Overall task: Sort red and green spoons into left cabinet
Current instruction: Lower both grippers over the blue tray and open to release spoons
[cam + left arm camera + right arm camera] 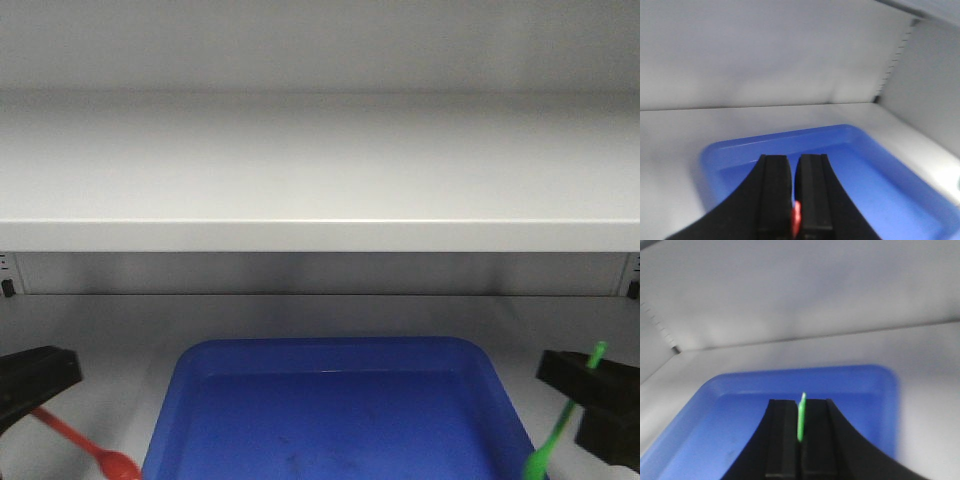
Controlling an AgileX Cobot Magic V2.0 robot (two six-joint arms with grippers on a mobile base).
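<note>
My left gripper [45, 385] at the lower left is shut on the red spoon [85, 445], whose bowl points down toward the blue tray [180, 400]. A sliver of the red spoon [796, 217] shows between the closed left fingers [775, 195]. My right gripper [585, 385] at the lower right is shut on the green spoon [560, 430], handle tip up, bowl low by the tray's right rim. The green spoon [801, 415] stands edge-on between the right fingers [782, 440]. Both grippers sit inside the cabinet, under its wide pale shelf board [320, 235].
The blue tray [885, 390] lies on the cabinet floor between the arms and holds nothing that I can see. Black shelf pegs [8, 288] mark the side walls. The back wall [765, 60] is close behind the tray.
</note>
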